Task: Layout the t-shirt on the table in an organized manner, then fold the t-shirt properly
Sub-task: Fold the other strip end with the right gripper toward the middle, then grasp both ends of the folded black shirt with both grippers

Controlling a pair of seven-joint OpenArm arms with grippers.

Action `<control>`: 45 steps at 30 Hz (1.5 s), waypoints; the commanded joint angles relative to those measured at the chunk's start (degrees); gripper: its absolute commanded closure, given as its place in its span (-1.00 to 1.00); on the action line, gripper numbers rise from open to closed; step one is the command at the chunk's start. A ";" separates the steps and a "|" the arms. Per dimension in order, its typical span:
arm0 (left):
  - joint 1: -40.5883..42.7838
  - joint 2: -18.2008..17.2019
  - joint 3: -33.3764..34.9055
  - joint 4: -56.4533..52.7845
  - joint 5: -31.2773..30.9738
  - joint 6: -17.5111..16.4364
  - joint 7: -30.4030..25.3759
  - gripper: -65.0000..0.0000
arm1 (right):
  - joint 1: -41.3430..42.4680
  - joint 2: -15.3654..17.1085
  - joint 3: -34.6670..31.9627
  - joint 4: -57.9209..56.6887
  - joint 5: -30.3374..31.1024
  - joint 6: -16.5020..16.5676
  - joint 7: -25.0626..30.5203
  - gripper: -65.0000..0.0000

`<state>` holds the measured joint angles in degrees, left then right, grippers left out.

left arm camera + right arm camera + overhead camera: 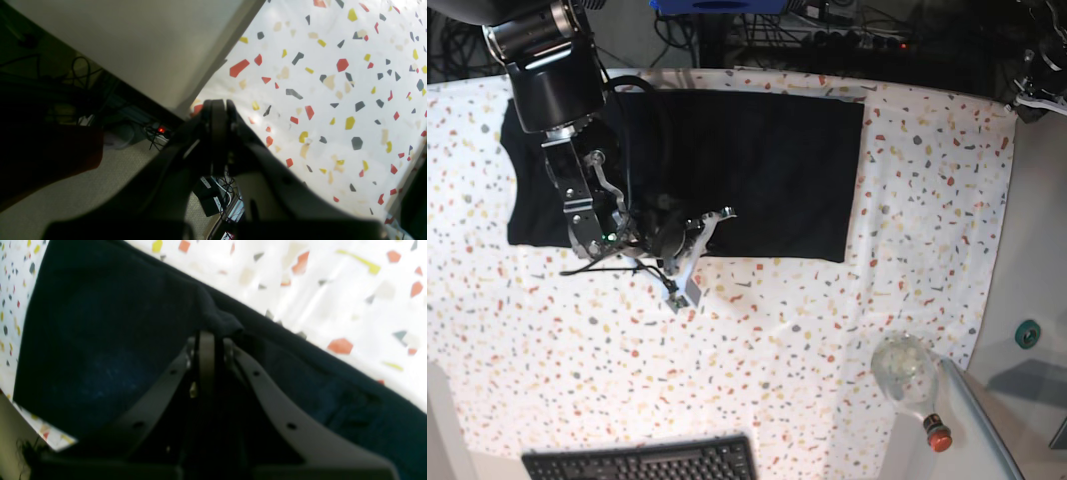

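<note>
The black t-shirt (757, 170) lies spread flat as a wide rectangle on the far half of the speckled table (777, 340). My right gripper (712, 222) is at the shirt's near edge, left of the middle. In the right wrist view, the right gripper (213, 335) is shut on a small raised pinch of the t-shirt (100, 340) at its hem, with the table (333, 290) just beyond. My left gripper (218, 103) is shut with nothing in it and hangs over the edge of the table (333, 100), away from the shirt.
A black keyboard (642, 462) lies at the table's front edge. A clear bottle (907, 375) with a red cap lies near the front right corner. Cables and power strips (857, 35) run behind the far edge. In the left wrist view, floor and wires (156, 133) show below the table.
</note>
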<state>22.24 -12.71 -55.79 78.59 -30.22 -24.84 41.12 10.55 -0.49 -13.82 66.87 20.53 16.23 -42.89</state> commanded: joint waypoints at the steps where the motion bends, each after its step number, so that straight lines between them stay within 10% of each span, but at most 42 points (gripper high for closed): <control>1: 0.31 -1.14 -0.25 1.02 -0.68 -0.08 -1.08 1.00 | 1.10 -0.26 0.24 2.10 0.70 0.08 0.56 0.55; 4: 0.22 -1.14 -0.25 1.19 -0.68 -0.08 -1.08 1.00 | -0.83 -0.26 1.56 7.11 0.70 0.08 0.39 0.14; 15: 0.22 -1.14 3.35 1.46 -0.68 -3.07 -2.05 1.00 | -7.60 0.27 40.77 21.35 5.18 1.22 -7.61 0.07; 20: 0.31 -0.08 8.10 3.22 -0.42 -6.59 -6.09 1.00 | -4.35 8.36 55.19 7.46 12.56 8.43 -14.73 0.08; 26: -3.12 0.01 12.49 1.19 -0.24 -6.59 -6.62 1.00 | -4.88 14.69 56.24 -2.04 15.55 8.78 -14.73 0.08; 31: -7.16 -0.17 17.42 -1.88 -0.16 -6.59 -6.71 1.00 | -6.99 14.95 56.15 -2.83 15.64 14.50 -14.82 0.08; 40: -14.11 2.64 23.31 -7.69 8.46 -6.59 -6.79 1.00 | -8.48 16.80 48.95 -8.72 15.73 15.20 -9.72 0.08; 45: -14.72 3.26 23.39 -8.13 8.81 -6.59 -6.79 1.00 | -9.36 16.45 44.81 -9.51 15.90 22.23 -9.02 0.10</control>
<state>8.19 -8.64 -32.16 69.73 -20.97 -31.35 35.33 0.91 15.05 31.05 56.88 36.18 38.44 -51.55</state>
